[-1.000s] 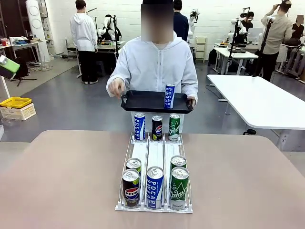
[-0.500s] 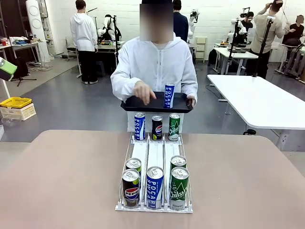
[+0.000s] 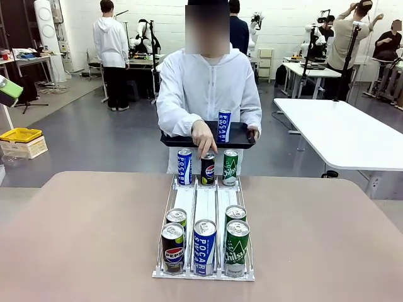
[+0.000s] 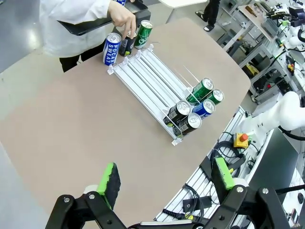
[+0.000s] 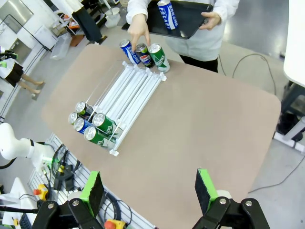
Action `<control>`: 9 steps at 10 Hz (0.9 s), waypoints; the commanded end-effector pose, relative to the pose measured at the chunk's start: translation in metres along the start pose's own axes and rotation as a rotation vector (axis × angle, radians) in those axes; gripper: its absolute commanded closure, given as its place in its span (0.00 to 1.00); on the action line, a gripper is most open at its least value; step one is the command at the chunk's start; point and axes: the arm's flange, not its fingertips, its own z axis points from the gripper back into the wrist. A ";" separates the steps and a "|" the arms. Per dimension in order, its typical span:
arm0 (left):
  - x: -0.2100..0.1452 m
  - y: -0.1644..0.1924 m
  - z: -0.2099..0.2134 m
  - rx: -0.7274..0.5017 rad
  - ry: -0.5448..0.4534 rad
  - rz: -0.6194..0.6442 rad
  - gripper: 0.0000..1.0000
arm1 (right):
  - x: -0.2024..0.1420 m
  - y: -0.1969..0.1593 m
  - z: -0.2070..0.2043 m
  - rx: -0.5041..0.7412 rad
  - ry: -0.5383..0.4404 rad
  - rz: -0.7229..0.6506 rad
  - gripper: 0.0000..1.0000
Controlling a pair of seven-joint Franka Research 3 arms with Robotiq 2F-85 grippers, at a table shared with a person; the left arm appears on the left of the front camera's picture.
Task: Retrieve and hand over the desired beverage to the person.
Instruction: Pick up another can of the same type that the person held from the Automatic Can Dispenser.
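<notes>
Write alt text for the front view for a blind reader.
A person in a white jacket stands across the table, one hand at the top of the Pepsi can at the far end of a three-lane can rack, while holding a black tray with an upright blue Pocari can. Five more cans crowd the rack's near end.

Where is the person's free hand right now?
Front view: the person's hand is on top of the black Pepsi can, middle of the far row, between the blue Pocari Sweat can and the green Chilsung can.
</notes>
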 end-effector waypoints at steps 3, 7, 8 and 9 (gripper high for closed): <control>0.002 0.000 0.001 -0.001 -0.019 -0.008 0.00 | 0.002 0.000 -0.002 0.018 -0.012 0.007 0.00; 0.002 0.000 0.001 -0.001 -0.019 -0.008 0.00 | 0.002 0.000 -0.002 0.018 -0.012 0.007 0.00; 0.002 0.000 0.001 -0.001 -0.019 -0.008 0.00 | 0.002 0.000 -0.002 0.018 -0.012 0.007 0.00; 0.002 0.000 0.001 -0.001 -0.019 -0.008 0.00 | 0.002 0.000 -0.002 0.018 -0.012 0.007 0.00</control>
